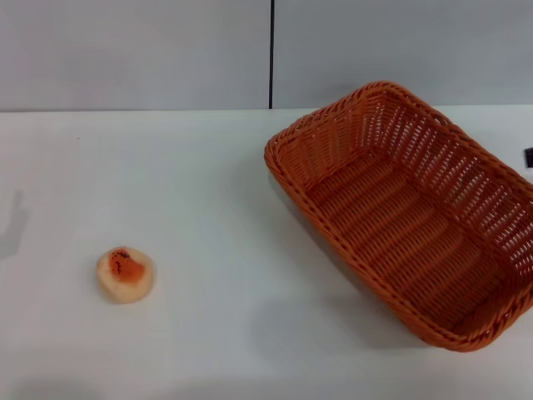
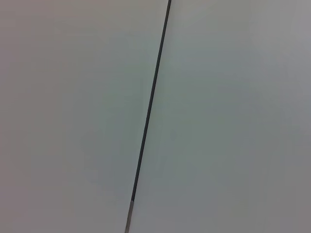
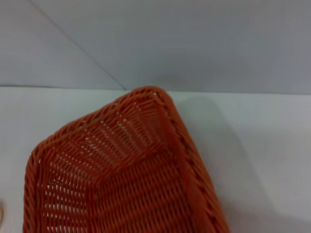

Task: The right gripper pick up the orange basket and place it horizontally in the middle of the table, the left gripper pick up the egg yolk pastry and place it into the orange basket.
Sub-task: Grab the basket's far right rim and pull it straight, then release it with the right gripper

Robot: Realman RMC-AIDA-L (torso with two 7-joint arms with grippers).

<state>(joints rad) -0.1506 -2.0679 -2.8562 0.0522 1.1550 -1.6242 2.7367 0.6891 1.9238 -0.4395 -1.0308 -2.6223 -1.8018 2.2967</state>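
Two things lie on the table [image 1: 208,208]: the basket [image 1: 408,212] and the pastry [image 1: 125,274]. In the head view the basket sits on the right half, set at a slant, one short end toward the far edge near the middle, the other toward the near right corner. It stands open side up with nothing in it. The pastry lies well apart from it on the near left, its orange-red patch turned up.

Neither gripper's fingers show in any view, so how far they are open cannot be told, but they hold nothing. A small black shape [image 1: 528,157] shows at the right edge of the head view, just beyond the basket's far long rim; what it is cannot be made out. The right wrist view looks down on one corner of the basket [image 3: 131,179], its braided rim and slatted sides close below the camera, white tabletop around it. The left wrist view shows only a grey wall [image 2: 73,116] crossed by a dark seam [image 2: 150,102]; the pastry is not in it.
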